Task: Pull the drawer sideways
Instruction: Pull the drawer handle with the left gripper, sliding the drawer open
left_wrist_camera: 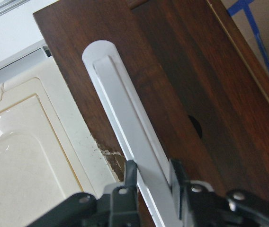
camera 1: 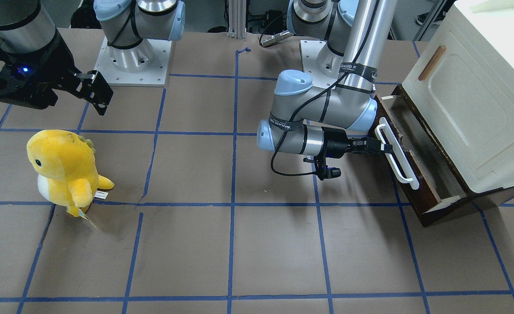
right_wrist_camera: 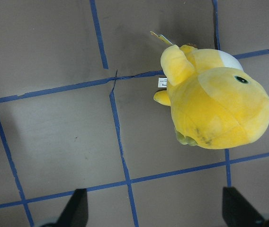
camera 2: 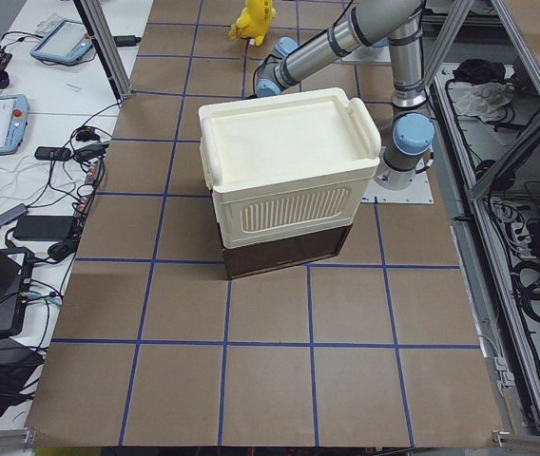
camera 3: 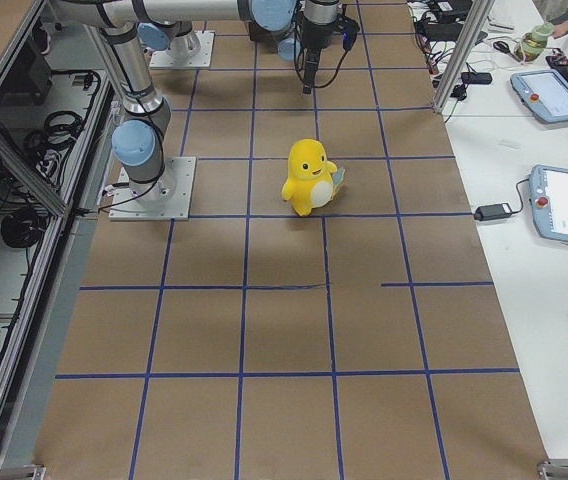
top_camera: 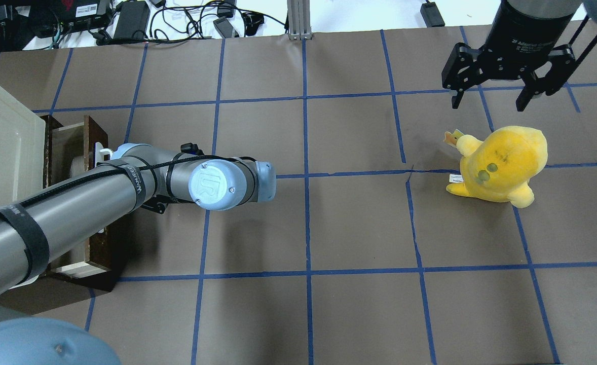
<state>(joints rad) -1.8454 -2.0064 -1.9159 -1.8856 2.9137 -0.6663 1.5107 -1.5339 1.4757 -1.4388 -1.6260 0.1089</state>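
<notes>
The drawer (camera 1: 431,172) has a dark brown front and a long white bar handle (camera 1: 397,155). It stands partly pulled out from under the cream cabinet (camera 1: 471,96) at the table's end on my left. My left gripper (camera 1: 385,147) is shut on the handle. In the left wrist view my gripper (left_wrist_camera: 153,178) has one finger on each side of the white bar (left_wrist_camera: 120,118). In the overhead view my left arm hides that gripper, but the drawer front (top_camera: 96,133), the drawer's open inside and an end of the white handle show. My right gripper (top_camera: 490,99) is open and empty, hovering above the table.
A yellow plush toy (camera 1: 63,168) stands on the brown table on my right side, just in front of the right gripper; it also shows in the right wrist view (right_wrist_camera: 215,113). The cabinet door has a small wooden handle (camera 1: 431,63). Blue tape lines grid the table.
</notes>
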